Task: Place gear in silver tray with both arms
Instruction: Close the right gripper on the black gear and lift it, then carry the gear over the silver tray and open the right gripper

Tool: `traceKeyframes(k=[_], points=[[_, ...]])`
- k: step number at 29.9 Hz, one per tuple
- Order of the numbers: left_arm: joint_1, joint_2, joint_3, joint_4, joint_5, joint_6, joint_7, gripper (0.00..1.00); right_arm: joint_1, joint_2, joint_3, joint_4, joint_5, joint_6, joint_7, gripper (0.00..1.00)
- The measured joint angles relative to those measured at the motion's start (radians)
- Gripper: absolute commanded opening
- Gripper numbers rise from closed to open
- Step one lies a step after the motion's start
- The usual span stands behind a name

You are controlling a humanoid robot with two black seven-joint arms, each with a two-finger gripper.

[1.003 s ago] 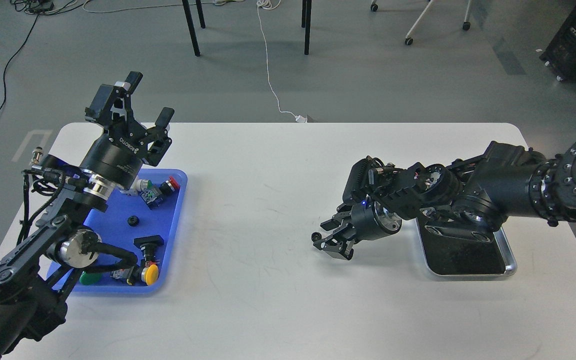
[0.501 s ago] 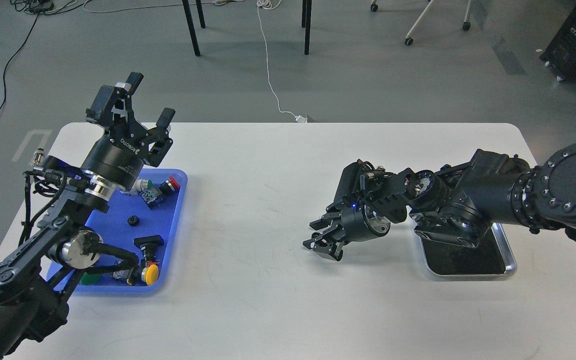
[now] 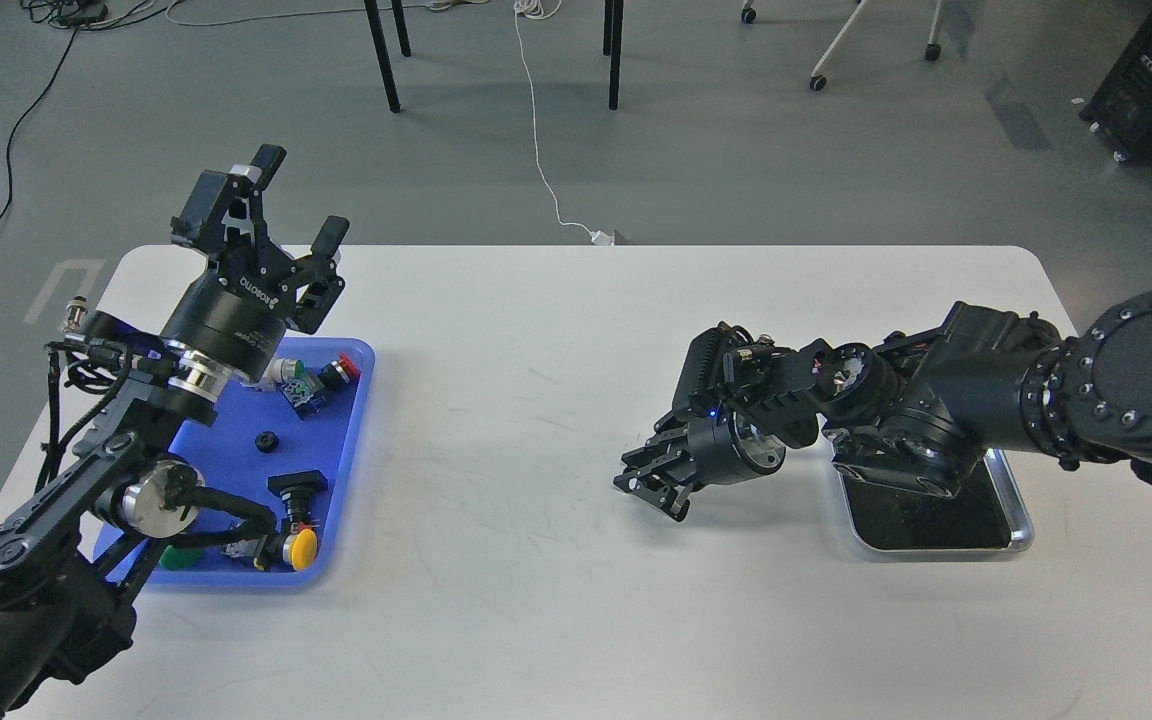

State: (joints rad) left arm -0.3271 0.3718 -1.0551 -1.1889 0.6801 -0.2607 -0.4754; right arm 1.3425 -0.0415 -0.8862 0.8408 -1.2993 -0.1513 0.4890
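Observation:
The silver tray (image 3: 1022,535) lies at the table's right, its far part hidden under my right arm. My right gripper (image 3: 628,483) hovers low over the bare table left of that tray, pointing left. Its fingers are drawn together on a small dark gear that barely shows at the tips. My left gripper (image 3: 299,198) is open and empty, raised and pointing up over the back of the blue tray (image 3: 360,425). A second small black gear (image 3: 264,440) lies in the blue tray.
The blue tray also holds push buttons with red (image 3: 340,368), green (image 3: 288,369) and yellow (image 3: 302,546) caps and a black switch (image 3: 296,487). A white cable (image 3: 576,228) runs from the floor to the table's far edge.
My right gripper has rolled at the wrist and shifted slightly left, staying low over the table beside the silver tray. The left arm has not moved.

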Motion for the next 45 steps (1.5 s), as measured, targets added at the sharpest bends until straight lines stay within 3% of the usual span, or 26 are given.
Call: traceKeyframes(k=[7,11,20,26,31,38,42,45], points=[[-0.001,0.001,0.000,0.000,0.000,0.000,0.003,0.98,0.008,-0.034,0.001,0.013,0.002,-0.001,-0.001,0.15],[-0.001,0.002,0.000,0.000,0.000,-0.001,0.003,0.98,0.068,-0.111,0.009,0.049,0.003,-0.005,0.000,0.15],[-0.001,-0.007,-0.007,0.000,-0.001,-0.003,0.005,0.98,0.218,-0.512,-0.007,0.220,-0.100,0.006,0.000,0.15],[-0.003,-0.026,-0.003,-0.003,-0.001,-0.003,0.007,0.98,0.164,-0.668,-0.031,0.196,-0.189,0.007,0.000,0.16],[-0.004,-0.044,0.001,-0.006,0.002,-0.003,0.009,0.98,0.069,-0.677,-0.005,0.104,-0.190,0.006,0.000,0.16],[-0.003,-0.047,0.003,-0.013,0.005,-0.003,0.009,0.98,-0.071,-0.601,0.092,-0.012,-0.186,0.002,0.000,0.17],[-0.003,-0.046,0.004,-0.014,0.006,-0.003,0.009,0.98,-0.094,-0.575,0.110,-0.025,-0.184,0.001,0.000,0.25],[-0.001,-0.045,0.003,-0.014,0.006,-0.003,0.009,0.98,-0.103,-0.568,0.113,-0.036,-0.184,-0.002,0.000,0.43]])
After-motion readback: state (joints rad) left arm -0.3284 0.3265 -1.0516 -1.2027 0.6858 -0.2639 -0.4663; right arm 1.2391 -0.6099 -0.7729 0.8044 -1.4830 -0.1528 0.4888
